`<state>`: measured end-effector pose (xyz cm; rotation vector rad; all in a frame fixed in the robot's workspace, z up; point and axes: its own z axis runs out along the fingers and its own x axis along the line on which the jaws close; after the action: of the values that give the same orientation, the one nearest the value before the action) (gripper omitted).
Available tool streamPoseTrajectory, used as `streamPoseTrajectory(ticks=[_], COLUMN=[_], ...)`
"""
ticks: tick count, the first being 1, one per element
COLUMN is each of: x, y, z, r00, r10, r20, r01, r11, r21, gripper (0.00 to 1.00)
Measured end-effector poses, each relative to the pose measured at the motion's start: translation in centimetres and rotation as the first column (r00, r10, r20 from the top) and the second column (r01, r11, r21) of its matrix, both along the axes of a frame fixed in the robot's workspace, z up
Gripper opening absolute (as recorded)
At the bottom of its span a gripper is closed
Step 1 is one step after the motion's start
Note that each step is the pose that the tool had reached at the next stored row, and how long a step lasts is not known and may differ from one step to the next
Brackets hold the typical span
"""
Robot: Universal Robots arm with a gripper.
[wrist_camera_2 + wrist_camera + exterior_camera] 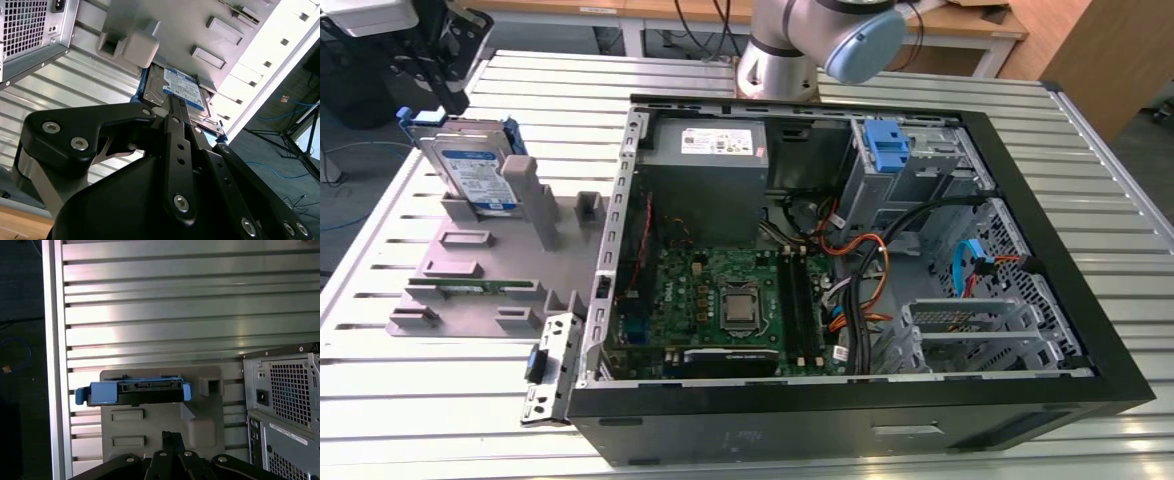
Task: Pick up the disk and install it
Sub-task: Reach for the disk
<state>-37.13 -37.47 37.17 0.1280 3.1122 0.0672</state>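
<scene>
1. Toward the exterior view's left, in the upper part of that frame, the disk point(478, 172) stands on edge in a slot of the grey holder point(460, 262); the holder lies on the slatted table point(400, 400), just beside the open computer case point(1047, 215); the disk is not yet lifted and not in the case.
2. Its long axis runs up and down with a slight lean; the white-and-blue label faces the exterior camera; the blue caddy frames its edges, with tabs at the upper end.
3. In the first wrist view the gripper point(169, 437) looks down the length of the disk; the disk shows there as a thin blue-ended bar, connector end toward the camera; grey holder shows between that bar and the gripper's tip, so the two are apart.
4. The jaws appear drawn together with nothing between them; I judge this from the linkage arms meeting in a single tip in both wrist views.
5. The relation that matters, as I judge it: the disk lies straight ahead of the gripper along the line it points, its free upper end nearest; its long axis runs roughly along that same line.
6. In the first wrist view the linkage spreads along the same line as the disk's wide edge, not across its thin side.
7. In the second wrist view the gripper's tip overlaps the labelled face; I cannot tell contact from that angle.
8. Inside the case, a blue bracket point(887, 145) with no drive in it sits near the upper right of the exterior frame, well apart from the disk.
</scene>
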Motion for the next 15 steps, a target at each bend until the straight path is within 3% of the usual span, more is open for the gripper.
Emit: streamPoseTrajectory(ticks=[8, 15], x=[-0.02, -0.11], y=[0.01, 0.05], z=[-0.03, -0.57], r00=[1.0000, 1.0000], r10=[0.000, 0.000], r20=[0.0002, 0.0004], r01=[0.000, 0.000], r11=[1.0000, 1.0000], r21=[0.0002, 0.0002], gripper=[0.11, 0.11])
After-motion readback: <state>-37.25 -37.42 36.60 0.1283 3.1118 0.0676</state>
